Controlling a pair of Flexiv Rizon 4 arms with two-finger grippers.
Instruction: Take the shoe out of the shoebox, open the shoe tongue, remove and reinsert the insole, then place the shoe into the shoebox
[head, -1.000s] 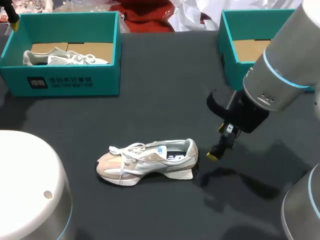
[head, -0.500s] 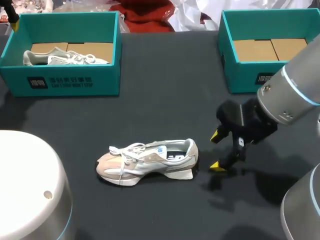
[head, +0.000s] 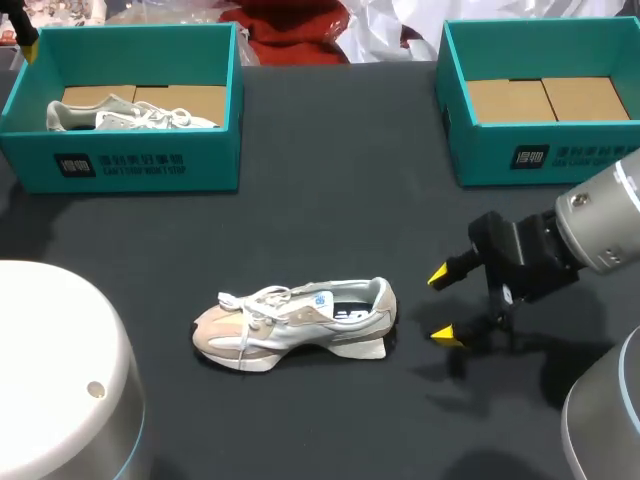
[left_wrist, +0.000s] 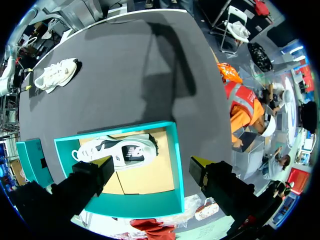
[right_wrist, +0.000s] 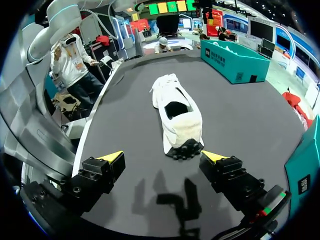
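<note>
Right arm (head: 590, 235) withdrew from shoe (head: 295, 322), jaws spread.

Place: robot lab, test bench.
Bench: black table (head: 330, 180).
Rig: left arm (head: 60, 380), right arm (head: 605, 215), one at each side.
Props: teal shoebox (head: 140, 165), second teal shoebox (head: 480, 150), loose sneaker (head: 290, 325).

Head view. Left shoebox (head: 150, 165), at 10 o'clock from the shoe (head: 295, 322): a black square logo and two short lines of dark characters on the front wall, too small to read.
Right shoebox (head: 570, 150), at 2 o'clock from the shoe: the same black logo and characters on the front wall, illegible.
Shoe tongue: a small blue-and-white tag, print not legible.
Left wrist view. Second shoe (left_wrist: 115, 150), lying in the left shoebox: a dark patch with a white logo on its insole.
</note>
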